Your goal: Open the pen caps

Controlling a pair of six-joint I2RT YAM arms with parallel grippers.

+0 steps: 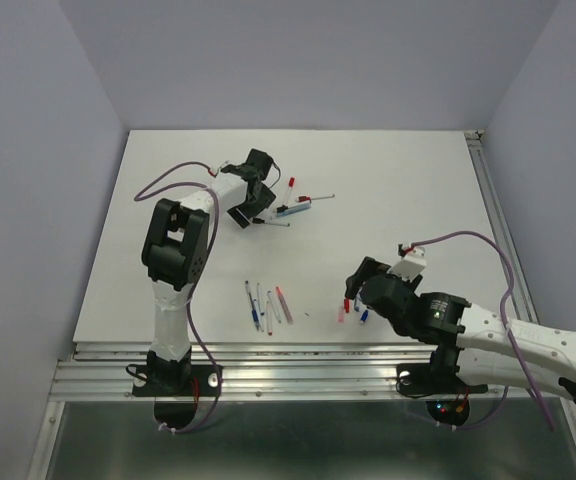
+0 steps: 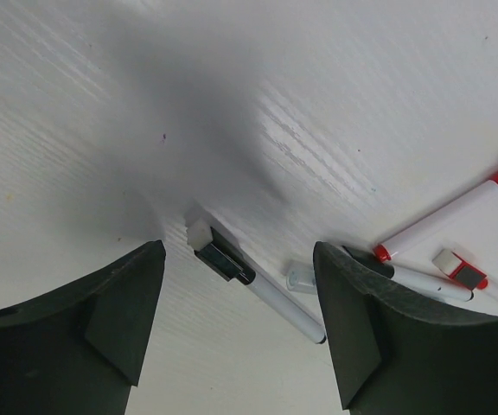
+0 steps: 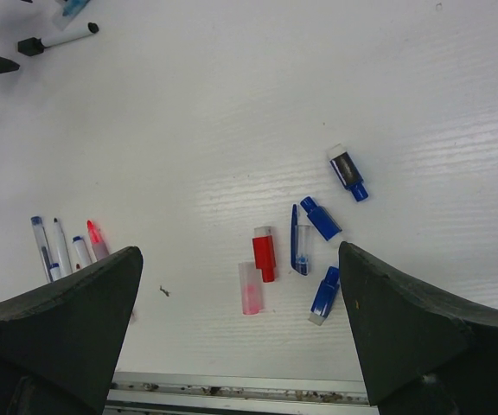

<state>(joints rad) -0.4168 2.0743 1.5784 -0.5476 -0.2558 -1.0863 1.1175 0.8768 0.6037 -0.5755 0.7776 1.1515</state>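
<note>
From above, the left pincer [image 1: 258, 203] sits over the far left-middle of the desk [image 1: 418, 180], just beside a scatter of markers [image 1: 303, 203]. The right pincer [image 1: 354, 284] hangs near the front edge, over a cluster of loose caps [image 1: 346, 310]. A row of bare pens [image 1: 268, 305] lies near the front edge, left of the caps and well apart from the markers.

In the left wrist view the pincer's jaws stand wide apart and hold nothing. Between the fingers [image 2: 111, 328] a white marker [image 2: 284, 303] lies on the desk with its black cap [image 2: 225, 261] on, touching neither finger. The end of a clear pen [image 2: 301, 278] lies just beside its barrel. To the right lie a long marker with a red end [image 2: 448, 220] and another with its red-and-black cap [image 2: 461, 270] on.

In the right wrist view the jaws are fully apart and empty. On the desk between them lie a red cap [image 3: 264, 253] and a pink cap [image 3: 250, 288], just beside each other. Four blue caps [image 3: 321, 218] are scattered to their right, one of them with a black band. The five uncapped pens lie side by side at the left, by the left finger.
</note>
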